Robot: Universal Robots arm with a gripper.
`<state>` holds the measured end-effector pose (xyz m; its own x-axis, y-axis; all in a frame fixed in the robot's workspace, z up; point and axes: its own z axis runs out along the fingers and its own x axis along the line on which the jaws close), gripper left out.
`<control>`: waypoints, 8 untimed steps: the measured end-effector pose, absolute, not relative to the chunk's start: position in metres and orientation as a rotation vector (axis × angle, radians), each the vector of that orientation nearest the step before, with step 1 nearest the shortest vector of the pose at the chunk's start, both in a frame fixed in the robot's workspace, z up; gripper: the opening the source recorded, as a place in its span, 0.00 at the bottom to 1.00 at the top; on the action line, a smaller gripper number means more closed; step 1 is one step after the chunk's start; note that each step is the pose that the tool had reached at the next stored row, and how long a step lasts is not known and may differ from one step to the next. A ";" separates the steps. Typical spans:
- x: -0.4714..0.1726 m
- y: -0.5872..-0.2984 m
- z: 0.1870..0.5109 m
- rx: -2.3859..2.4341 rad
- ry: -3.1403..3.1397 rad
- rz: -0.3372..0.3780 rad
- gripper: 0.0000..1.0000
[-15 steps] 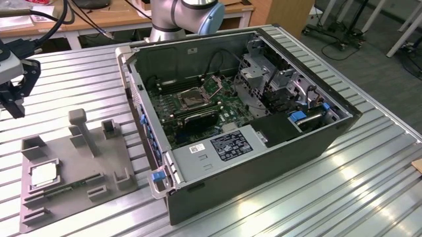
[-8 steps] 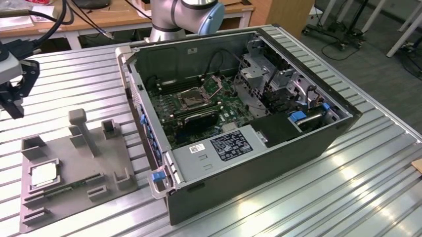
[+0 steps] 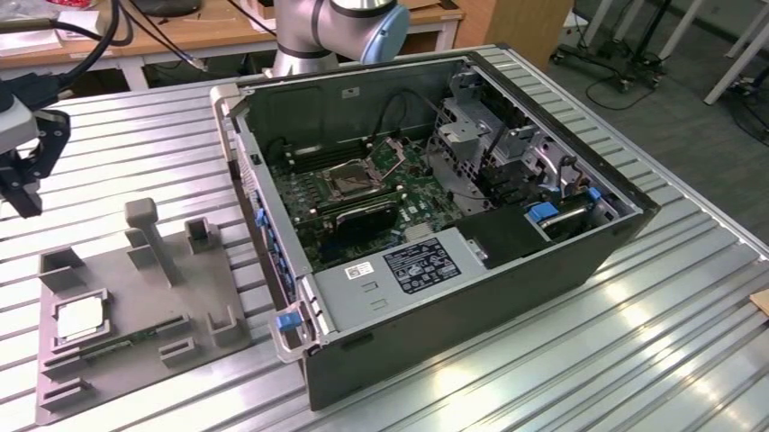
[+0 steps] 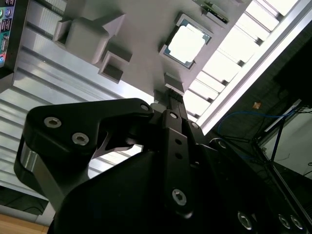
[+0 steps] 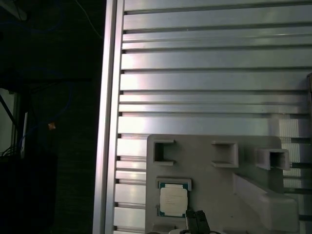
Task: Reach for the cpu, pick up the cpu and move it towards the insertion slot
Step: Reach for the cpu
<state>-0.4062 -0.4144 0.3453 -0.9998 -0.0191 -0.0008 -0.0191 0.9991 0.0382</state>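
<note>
On the counter (image 3: 673, 342), the fixture plate (image 3: 222, 279) lies to the exterior view's left of the open computer case (image 3: 481, 315); the cpu (image 3: 78, 317) sits in a pocket on the plate, the insertion slot (image 3: 348, 175) inside the case

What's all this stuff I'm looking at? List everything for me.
cpu: one, silver-white, lying in a recess of the grey fixture.
grey fixture: one, grey, on the table at the exterior view's left of the case.
green circuit strip: one, green, on the fixture near the cpu.
computer case: one, black, side open, mid-table.
insertion slot: one, shiny frame with a dark centre, on the board inside the case.
table: one, slatted silver metal.
wooden desk: one, brown, behind the table.
robot arm: one, grey and blue, behind the case.
gripper: one, black, above the fixture, apart from the cpu.
</note>
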 end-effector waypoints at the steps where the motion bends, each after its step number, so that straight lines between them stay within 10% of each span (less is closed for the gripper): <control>1: -0.406 -0.414 0.345 -0.030 3.140 0.060 0.11; 8: -0.407 -0.415 0.343 -0.030 3.140 0.060 0.11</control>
<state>-0.4068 -0.4145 0.3435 -0.9998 -0.0191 -0.0009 -0.0191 0.9991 0.0384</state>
